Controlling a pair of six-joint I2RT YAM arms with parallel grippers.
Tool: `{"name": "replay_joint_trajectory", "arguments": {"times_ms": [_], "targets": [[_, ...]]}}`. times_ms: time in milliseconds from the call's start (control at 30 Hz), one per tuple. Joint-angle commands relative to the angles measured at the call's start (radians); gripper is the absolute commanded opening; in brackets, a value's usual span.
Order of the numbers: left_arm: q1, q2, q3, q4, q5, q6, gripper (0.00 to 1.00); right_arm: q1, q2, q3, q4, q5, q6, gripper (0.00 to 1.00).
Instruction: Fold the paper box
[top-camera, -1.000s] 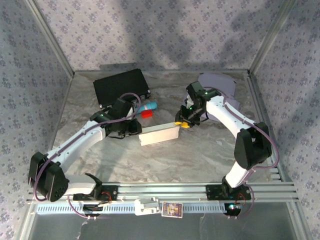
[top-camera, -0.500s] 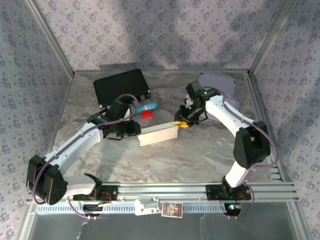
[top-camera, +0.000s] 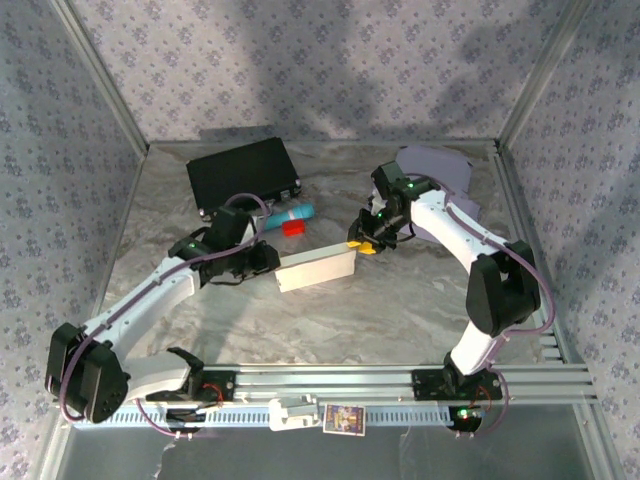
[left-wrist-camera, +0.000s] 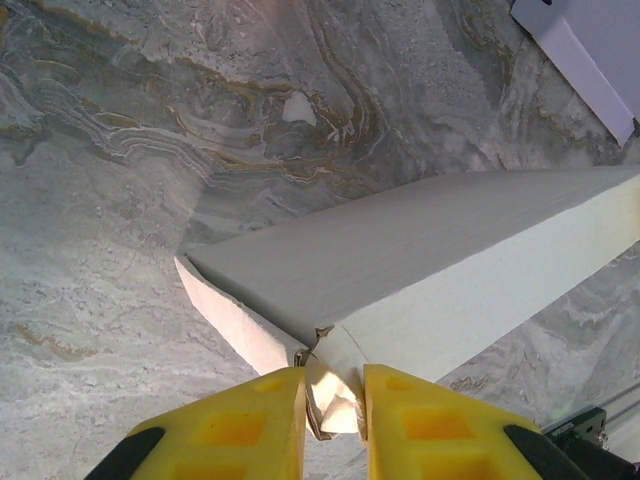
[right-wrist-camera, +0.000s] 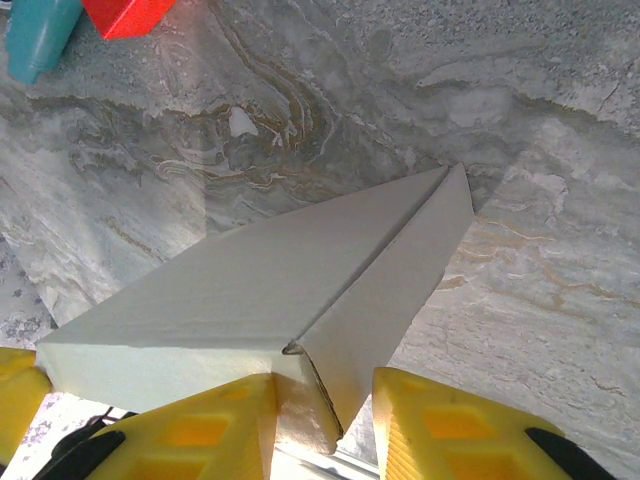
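In the top external view, the long white paper box (top-camera: 317, 269) lies mid-tabletop between the two arms. The left gripper (top-camera: 268, 258) meets its left end and the right gripper (top-camera: 362, 243) its right end. Taking both ends at once probably steadies the box so that one end flap can be worked without the body sliding on the grey marbled tabletop (top-camera: 400, 310). A black rectangular case (top-camera: 243, 176), a teal tube, a small red block and a pale lavender sheet (top-camera: 440, 165) sit behind the box, clear of the work.

In the left wrist view, the left gripper (left-wrist-camera: 334, 405) has its yellow fingers (left-wrist-camera: 255, 425) drawn narrow. They pinch a small crumpled end flap of the box (left-wrist-camera: 430, 260), whose body runs away towards the upper right. The flap is likely the part that needs tucking in, which would explain a grip on the flap and not the wall.

In the right wrist view, the right gripper (right-wrist-camera: 322, 415) has its yellow fingers (right-wrist-camera: 200, 430) set narrowly around the other end of the box (right-wrist-camera: 260, 290). One finger lies against the wall, and a sliver of tabletop shows beside the other. This reads as a light bracing hold, with the end seam not yet fully shut.
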Motion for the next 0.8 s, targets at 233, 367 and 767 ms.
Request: {"name": "replay_joint_trajectory", "arguments": {"times_ms": [233, 367, 767], "targets": [[0.055, 0.008, -0.094, -0.114, -0.003, -0.004, 0.24, -0.01, 0.052, 0.007, -0.027, 0.047, 0.015, 0.32], [0.058, 0.003, -0.107, -0.074, 0.002, -0.01, 0.23, -0.01, 0.056, 0.007, -0.023, 0.042, 0.019, 0.32], [0.071, -0.038, -0.153, -0.077, -0.003, -0.029, 0.15, -0.016, 0.075, 0.013, -0.024, 0.025, 0.018, 0.32]]}}
